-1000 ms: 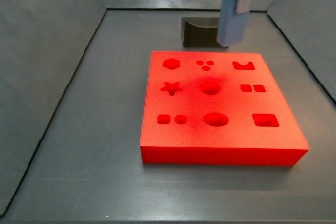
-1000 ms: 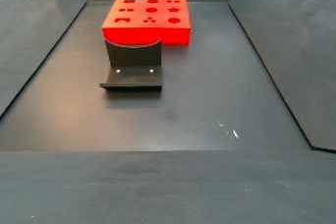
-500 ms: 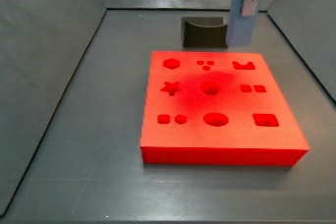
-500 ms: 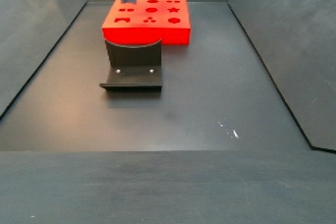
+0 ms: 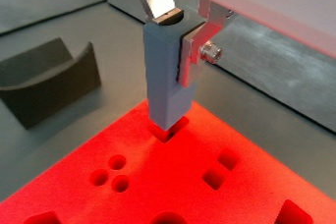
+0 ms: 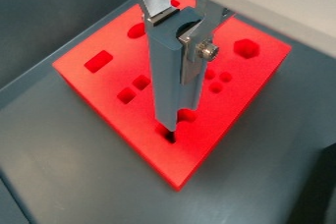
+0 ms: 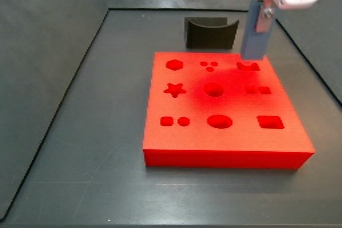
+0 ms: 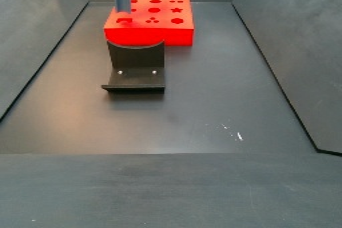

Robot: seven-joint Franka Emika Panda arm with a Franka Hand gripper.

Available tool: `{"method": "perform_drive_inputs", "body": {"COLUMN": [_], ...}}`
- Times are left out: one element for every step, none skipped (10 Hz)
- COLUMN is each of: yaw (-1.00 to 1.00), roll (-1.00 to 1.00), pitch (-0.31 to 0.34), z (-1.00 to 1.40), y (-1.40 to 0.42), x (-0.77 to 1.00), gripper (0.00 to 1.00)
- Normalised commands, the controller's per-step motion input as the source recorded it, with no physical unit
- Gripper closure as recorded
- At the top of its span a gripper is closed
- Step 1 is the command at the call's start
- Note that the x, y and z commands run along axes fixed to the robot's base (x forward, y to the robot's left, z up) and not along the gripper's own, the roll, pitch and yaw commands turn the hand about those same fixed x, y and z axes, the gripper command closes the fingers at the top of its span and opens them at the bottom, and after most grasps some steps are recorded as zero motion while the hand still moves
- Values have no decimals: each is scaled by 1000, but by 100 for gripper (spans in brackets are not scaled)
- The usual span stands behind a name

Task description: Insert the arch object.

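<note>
Low over the matte red board [image 6: 112, 95], tool [image 6: 170, 130] fingers holding a blue block, angular dark fixture [image 5: 49, 79] nearby.

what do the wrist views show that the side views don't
Only the wrist views show the pincer close up: its silver fingers hold a blue block that reaches down to the red board, its end at a hole near the edge. Only the side views show the whole scene: the entire board with all its holes, the dark floor and the grey walls. Both show the fixture beside the board, and the pincer over the board's edge.
</note>
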Motion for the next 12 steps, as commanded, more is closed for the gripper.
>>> {"method": "perform_drive_inputs", "body": {"yaw": [-240,-220,-94,0,0,0,0,0,0,0,0,83], "roll": [64,77,43,89,83,61,100,109,147,150,74,11], "pitch": [269,270,209,156,146,107,104,130,143,140,120,60], "z": [-189,-117,-117,-154,-94,-123,-126,0,0,20,0,-134], "y": [-69,0,-6,0,0,0,0,20,37,20,0,-3], "x": [551,443,446,134,11,3,0,-111,-280,-291,-43,223], "gripper": [100,100,100,100,100,100,100,100,100,100,100,100]}}
